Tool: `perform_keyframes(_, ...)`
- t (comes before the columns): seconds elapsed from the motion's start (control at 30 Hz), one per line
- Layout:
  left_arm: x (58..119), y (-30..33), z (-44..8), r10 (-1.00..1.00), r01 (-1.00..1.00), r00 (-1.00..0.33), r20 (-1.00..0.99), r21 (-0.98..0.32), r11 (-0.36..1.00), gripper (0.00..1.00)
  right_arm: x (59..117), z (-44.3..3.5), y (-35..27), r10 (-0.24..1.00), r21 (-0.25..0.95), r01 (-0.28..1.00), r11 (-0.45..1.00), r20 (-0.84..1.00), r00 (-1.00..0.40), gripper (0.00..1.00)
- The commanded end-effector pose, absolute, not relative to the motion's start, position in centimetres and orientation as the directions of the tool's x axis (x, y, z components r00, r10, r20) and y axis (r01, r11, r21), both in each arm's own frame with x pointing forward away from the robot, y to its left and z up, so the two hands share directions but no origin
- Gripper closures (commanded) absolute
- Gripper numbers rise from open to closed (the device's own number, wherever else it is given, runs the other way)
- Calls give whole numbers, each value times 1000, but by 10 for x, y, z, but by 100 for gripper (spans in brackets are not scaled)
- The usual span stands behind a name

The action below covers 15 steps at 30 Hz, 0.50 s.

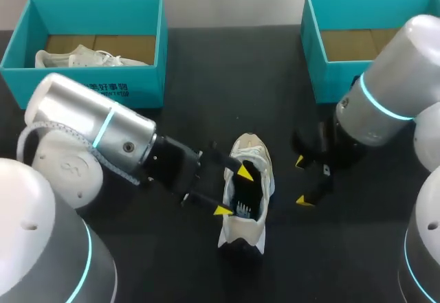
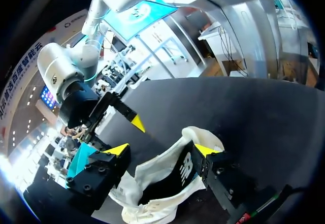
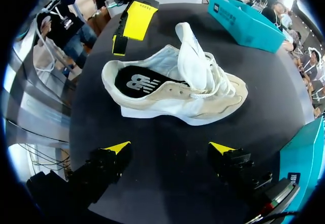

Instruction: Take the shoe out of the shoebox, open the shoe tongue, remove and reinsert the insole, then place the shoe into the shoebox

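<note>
Cream lace-up sneaker (image 1: 253,153) on black tabletop (image 1: 206,76); left hand (image 1: 233,191) spread wide at its opening; right hand (image 1: 302,179) released, near, apart.

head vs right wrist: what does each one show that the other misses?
Head only: the second shoe lying inside the left box. Right wrist only: the raised tongue, seen from the side. Both: the shoe on the table, its dark insole, the left claw near its heel, and the right claw open beside it, not touching.
</note>
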<state>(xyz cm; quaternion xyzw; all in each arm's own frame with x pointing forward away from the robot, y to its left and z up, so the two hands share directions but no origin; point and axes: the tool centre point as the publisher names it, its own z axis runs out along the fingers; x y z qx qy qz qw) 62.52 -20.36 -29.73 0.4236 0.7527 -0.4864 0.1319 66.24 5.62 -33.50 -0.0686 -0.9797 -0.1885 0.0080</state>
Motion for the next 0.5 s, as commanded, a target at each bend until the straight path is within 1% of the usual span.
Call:
perform_keyframes(0.03,627,-184,-278,565,767,-589,-577,-620,165,16,655,-332,43,131,396,135,908,36,-991,0)
perform_keyframes(0.17,629,-173,-269,612,774,-560,-559,-617,145,15,655,-332,43,131,396,135,908,36,-991,0)
perform_keyframes(0.33,636,-160,-252,695,789,-494,-523,-605,106,18,655,-332,43,131,396,135,908,36,-991,0)
perform_keyframes(0.5,648,-147,-233,775,818,-412,-479,-570,82,13,655,-332,43,131,396,135,908,36,-991,0)
